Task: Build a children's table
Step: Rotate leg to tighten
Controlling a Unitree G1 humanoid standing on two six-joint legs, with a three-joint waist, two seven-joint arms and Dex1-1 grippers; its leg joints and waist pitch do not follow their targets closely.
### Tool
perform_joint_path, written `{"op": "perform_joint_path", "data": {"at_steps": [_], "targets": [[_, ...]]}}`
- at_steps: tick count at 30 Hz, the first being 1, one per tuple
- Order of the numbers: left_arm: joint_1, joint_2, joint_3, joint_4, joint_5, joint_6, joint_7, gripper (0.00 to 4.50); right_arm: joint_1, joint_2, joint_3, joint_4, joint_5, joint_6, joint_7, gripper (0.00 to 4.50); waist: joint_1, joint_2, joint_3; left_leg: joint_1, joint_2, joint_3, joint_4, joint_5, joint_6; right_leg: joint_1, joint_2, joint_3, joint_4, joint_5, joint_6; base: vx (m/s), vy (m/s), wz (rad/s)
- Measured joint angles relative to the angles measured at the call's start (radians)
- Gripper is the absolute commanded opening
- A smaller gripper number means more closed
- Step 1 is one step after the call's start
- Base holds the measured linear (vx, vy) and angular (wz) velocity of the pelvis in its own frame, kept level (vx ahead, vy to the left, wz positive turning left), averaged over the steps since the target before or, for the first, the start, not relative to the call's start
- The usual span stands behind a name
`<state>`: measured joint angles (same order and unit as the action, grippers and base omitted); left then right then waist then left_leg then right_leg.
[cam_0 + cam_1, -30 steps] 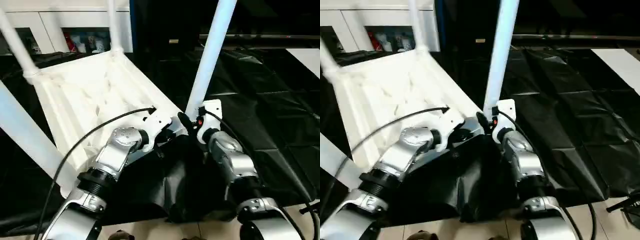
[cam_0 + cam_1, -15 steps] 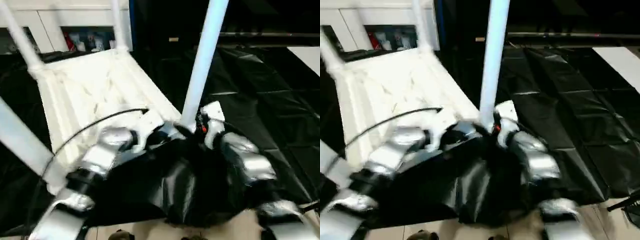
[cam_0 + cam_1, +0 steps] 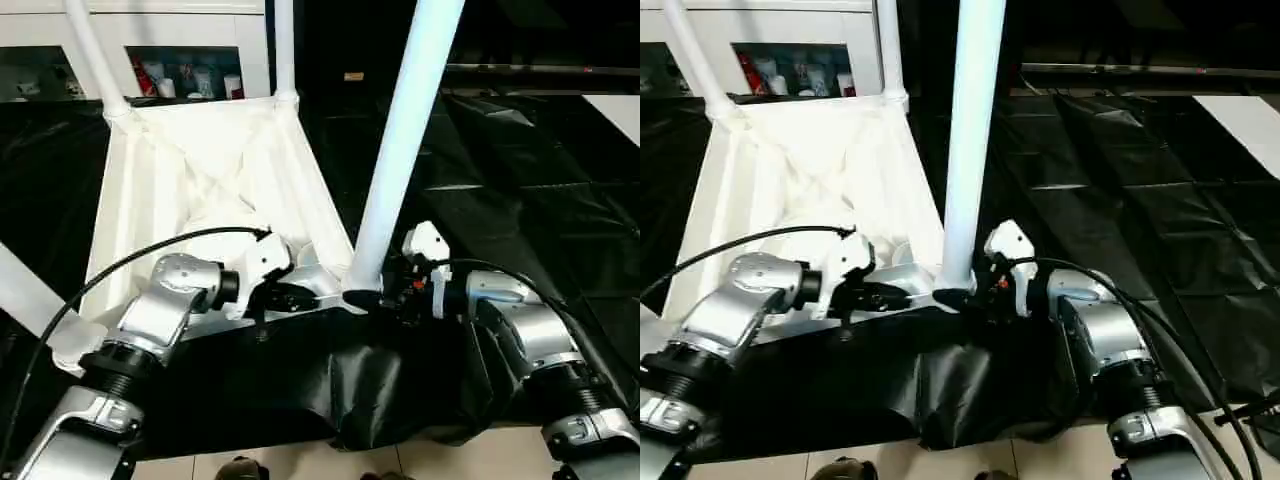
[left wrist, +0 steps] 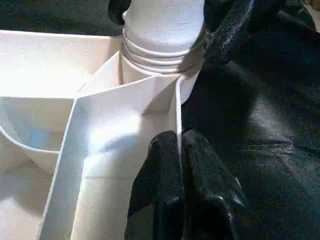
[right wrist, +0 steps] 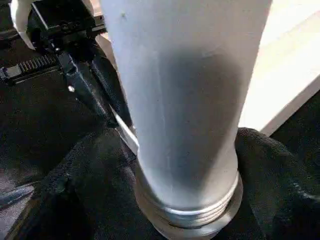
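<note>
A: Children's table [image 3: 200,170], white plastic, rectangular top lying ribbed underside up on the black-draped work surface [image 3: 520,170]. Long white tapered tubular legs stand up from its corner sockets; the near-right leg [image 3: 400,150] rises between the two arms.

B: Left gripper [image 4: 181,165]?

A: Two black fingers pressed together on the thin white wall of the top's rim, just beside the near-right round socket [image 4: 160,65]. Pinching it, by the left wrist view.

B: And the right gripper [image 3: 385,296]?

A: Fingers spread wide around the base of that leg, one on each side, where the ringed collar meets the socket. Whether the pads actually press the tube I cannot tell; they look loosely around it.

B: Is the leg seated?

A: Collar rings [image 5: 192,210] are exposed above the socket, so in my judgement it may not be fully home.

B: Risks from here?

A: 1) If the right fingers close off-centre on the smooth tapered tube, they could slip upward and tilt the leg, jamming the collar crooked. 2) The left pinch is on a thin rim; a twist or push on the leg could pull the wall out of it and let the top slide on the slack cloth. 3) The cloth is bunched just beside the socket and could snag a finger.
</note>
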<state>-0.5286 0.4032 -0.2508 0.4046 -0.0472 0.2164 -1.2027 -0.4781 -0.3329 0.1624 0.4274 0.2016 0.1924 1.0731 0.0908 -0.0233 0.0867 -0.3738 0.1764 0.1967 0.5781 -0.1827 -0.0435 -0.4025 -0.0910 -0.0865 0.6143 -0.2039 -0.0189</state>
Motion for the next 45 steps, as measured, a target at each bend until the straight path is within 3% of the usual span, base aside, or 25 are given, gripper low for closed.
{"op": "perform_joint_path", "data": {"at_steps": [11, 16, 20, 25, 32, 39, 41, 44, 45], "targets": [[0.006, 0.01, 0.0, -0.009, -0.005, 0.0, -0.016, 0.0, 0.002, 0.003, 0.002, 0.0, -0.001, 0.0, 0.002, 2.68, 0.001, -0.001, 0.001, 0.0, 0.0, 0.0, 0.0, 0.0, 0.0, 0.0, 0.0, 0.0, 0.0, 0.0, 0.0, 0.0, 0.0, 0.0], [0.006, 0.01, 0.0, -0.009, -0.005, 0.0, -0.016, 0.0, 0.005, 0.004, 0.001, 0.0, -0.002, -0.006, 0.002, 2.56, 0.001, -0.001, 0.001, 0.0, 0.0, 0.0, 0.0, 0.0, 0.0, 0.0, 0.0, 0.0, 0.0, 0.0, 0.0, 0.0, 0.0, 0.0], [0.007, 0.008, 0.0, -0.009, -0.003, -0.002, -0.006, 0.0, 0.016, 0.02, 0.0, -0.004, -0.003, -0.021, -0.021, 2.54, 0.0, -0.001, 0.001, 0.001, 0.0, 0.0, 0.0, 0.0, 0.0, 0.0, 0.0, 0.0, 0.0, 0.0, 0.0, 0.0, 0.0, 0.0], [-0.017, -0.066, 0.003, 0.026, 0.056, -0.003, 0.151, 0.0, 0.015, 0.127, -0.089, 0.058, -0.006, -0.029, -0.245, 2.54, -0.007, -0.001, 0.001, 0.006, 0.0, 0.0, 0.0, -0.002, -0.006, 0.003, 0.0, 0.001, 0.001, 0.003, -0.004, 0.0, 0.0, 0.0], [-0.081, -0.216, -0.001, 0.096, 0.148, 0.049, 0.416, 0.0, -0.068, 0.292, -0.201, 0.168, -0.015, -0.031, -0.664, 2.53, -0.014, 0.002, -0.001, 0.008, 0.0, 0.0, -0.002, -0.001, -0.007, 0.004, 0.0, 0.001, -0.001, 0.006, -0.003, 0.0, 0.0, 0.0], [-0.099, -0.264, 0.0, 0.116, 0.16, 0.068, 0.468, 0.0, -0.076, 0.313, -0.212, 0.176, -0.052, -0.06, -0.738, 2.53, -0.01, 0.009, -0.004, 0.006, -0.001, 0.001, -0.004, -0.001, -0.006, 0.004, 0.0, 0.001, -0.004, 0.005, -0.001, 0.0, 0.0, 0.0], [-0.099, -0.264, 0.0, 0.118, 0.16, 0.062, 0.468, 0.0, -0.075, 0.31, -0.212, 0.176, -0.05, -0.065, -0.731, 3.15, -0.007, 0.01, -0.003, 0.006, -0.001, 0.001, -0.004, -0.001, -0.006, 0.004, 0.0, 0.001, -0.004, 0.005, -0.001, 0.0, 0.0, 0.0], [-0.098, -0.254, 0.0, 0.117, 0.157, 0.051, 0.447, 0.0, -0.075, 0.287, -0.201, 0.175, -0.05, -0.066, -0.681, 3.18, -0.006, 0.011, -0.002, 0.006, -0.001, 0.001, -0.004, -0.001, -0.007, 0.003, 0.0, 0.001, -0.004, 0.005, -0.001, 0.0, 0.0, 0.0], [-0.097, -0.249, 0.0, 0.116, 0.153, 0.048, 0.436, 0.0, -0.074, 0.274, -0.194, 0.176, -0.05, -0.066, -0.659, 3.37, -0.005, 0.012, -0.002, 0.006, -0.001, 0.001, -0.004, -0.001, -0.007, 0.003, 0.0, 0.001, -0.004, 0.005, -0.001, 0.0, 0.0, 0.0]]}}
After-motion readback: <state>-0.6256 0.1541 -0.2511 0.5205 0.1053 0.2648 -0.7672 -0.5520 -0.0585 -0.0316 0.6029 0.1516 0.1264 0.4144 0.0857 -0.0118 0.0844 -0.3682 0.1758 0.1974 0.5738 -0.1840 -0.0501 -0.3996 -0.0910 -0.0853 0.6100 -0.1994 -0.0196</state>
